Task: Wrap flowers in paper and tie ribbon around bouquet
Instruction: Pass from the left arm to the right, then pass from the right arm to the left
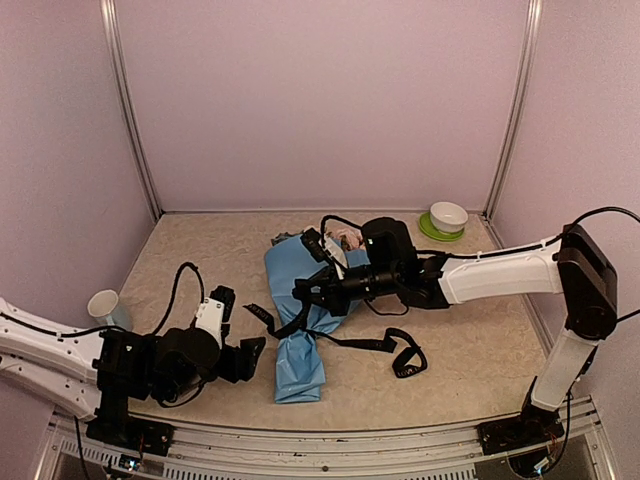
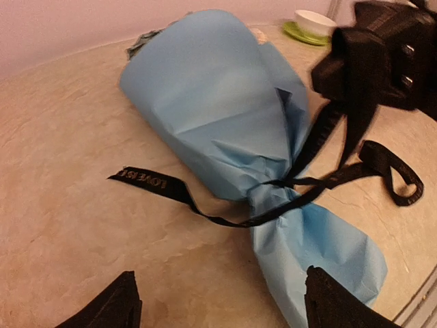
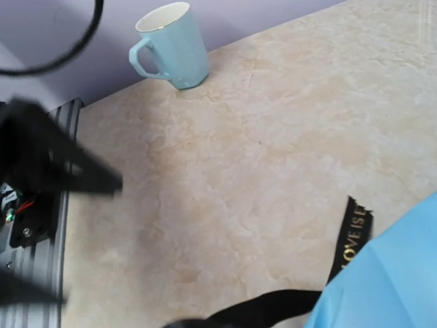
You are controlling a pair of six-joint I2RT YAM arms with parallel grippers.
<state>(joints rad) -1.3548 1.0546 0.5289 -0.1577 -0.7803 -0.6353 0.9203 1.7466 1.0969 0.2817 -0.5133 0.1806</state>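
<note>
The bouquet lies on the table, its light blue paper twisted to a narrow waist. Pink flowers poke out of the far, wide end. The black ribbon circles the waist; one printed tail lies to the left and a loop rests on the right. My right gripper hovers above the waist, shut on ribbon strands that rise to it in the left wrist view, where the gripper is at top right. My left gripper is open and empty, just short of the paper's narrow end and the ribbon tail.
A light blue mug stands at the left edge near my left arm. A white bowl on a green saucer sits at the back right corner. Purple walls close in three sides; a metal rail runs along the front.
</note>
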